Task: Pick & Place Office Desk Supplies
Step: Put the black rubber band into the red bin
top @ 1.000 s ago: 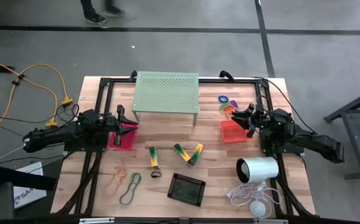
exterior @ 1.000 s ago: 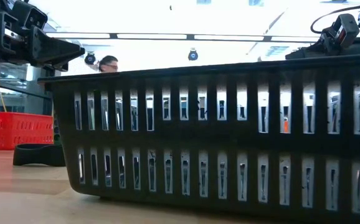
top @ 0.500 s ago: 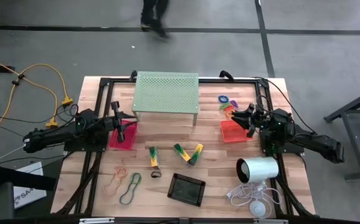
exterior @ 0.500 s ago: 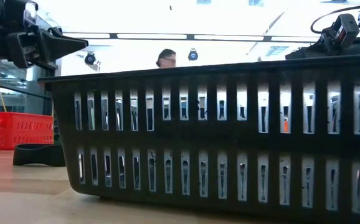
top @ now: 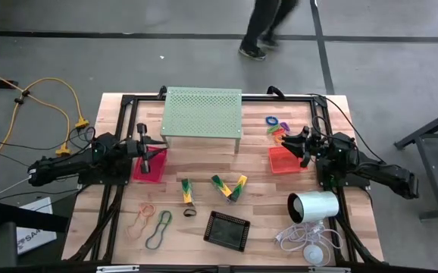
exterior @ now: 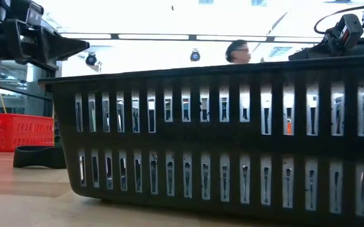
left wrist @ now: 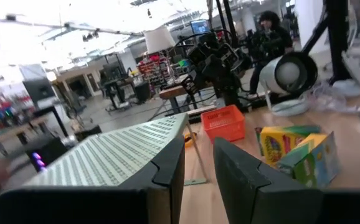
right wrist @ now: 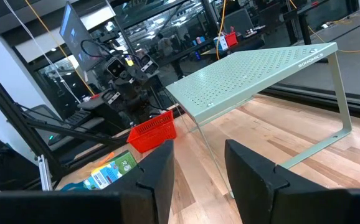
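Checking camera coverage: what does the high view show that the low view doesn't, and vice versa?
Only the high view shows the green perforated stand, the yellow-green crayon boxes, the rubber-band loops, the coloured rings, the orange tray, the white cylinder and the whole table.

Only the low view shows the room's ceiling lights and a person's head behind.

Both show the black tray, the pink-red tray, the left pincer, open, and the right pincer.
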### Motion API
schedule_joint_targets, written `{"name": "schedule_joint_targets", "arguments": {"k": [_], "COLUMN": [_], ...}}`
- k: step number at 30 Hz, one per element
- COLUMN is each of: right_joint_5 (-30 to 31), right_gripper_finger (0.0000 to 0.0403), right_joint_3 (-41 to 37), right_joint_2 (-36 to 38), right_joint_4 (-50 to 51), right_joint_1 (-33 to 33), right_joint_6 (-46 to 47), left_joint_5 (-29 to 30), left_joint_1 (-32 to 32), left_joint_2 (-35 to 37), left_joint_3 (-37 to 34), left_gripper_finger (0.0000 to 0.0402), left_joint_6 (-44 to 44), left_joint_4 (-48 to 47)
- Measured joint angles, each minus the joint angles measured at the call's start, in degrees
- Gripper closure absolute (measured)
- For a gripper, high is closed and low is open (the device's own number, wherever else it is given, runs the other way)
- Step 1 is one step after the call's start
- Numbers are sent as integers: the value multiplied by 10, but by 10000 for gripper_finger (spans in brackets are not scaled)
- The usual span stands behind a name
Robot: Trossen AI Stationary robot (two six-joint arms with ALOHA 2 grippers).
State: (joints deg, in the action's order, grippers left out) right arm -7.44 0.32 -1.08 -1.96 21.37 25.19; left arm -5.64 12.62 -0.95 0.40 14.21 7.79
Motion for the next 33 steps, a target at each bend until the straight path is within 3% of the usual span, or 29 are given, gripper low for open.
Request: {"name": "schedule_joint_targets", "arguments": {"k": [5, 12, 23, 33], "right_joint_5": [0, 0, 0, 0], "right_gripper_finger": [272, 272, 272, 272], "right_joint_3": [0, 0, 0, 0], "right_joint_2": [0, 0, 0, 0], "right_joint_4": [0, 0, 0, 0], "right_joint_1": [0, 0, 0, 0], "right_joint_6": [0, 0, 0, 0], "left_joint_5": [-3, 14, 60, 75], "left_joint_1": [-1, -21, -84, -162], "left_joint_2": [0, -6, -106, -234], "left_joint_3": [0, 16, 92, 251], "left_gripper_finger": [322, 322, 322, 322], "left_joint_6": [-79, -96, -132, -158], "left_joint_4": [10, 29, 19, -166]}}
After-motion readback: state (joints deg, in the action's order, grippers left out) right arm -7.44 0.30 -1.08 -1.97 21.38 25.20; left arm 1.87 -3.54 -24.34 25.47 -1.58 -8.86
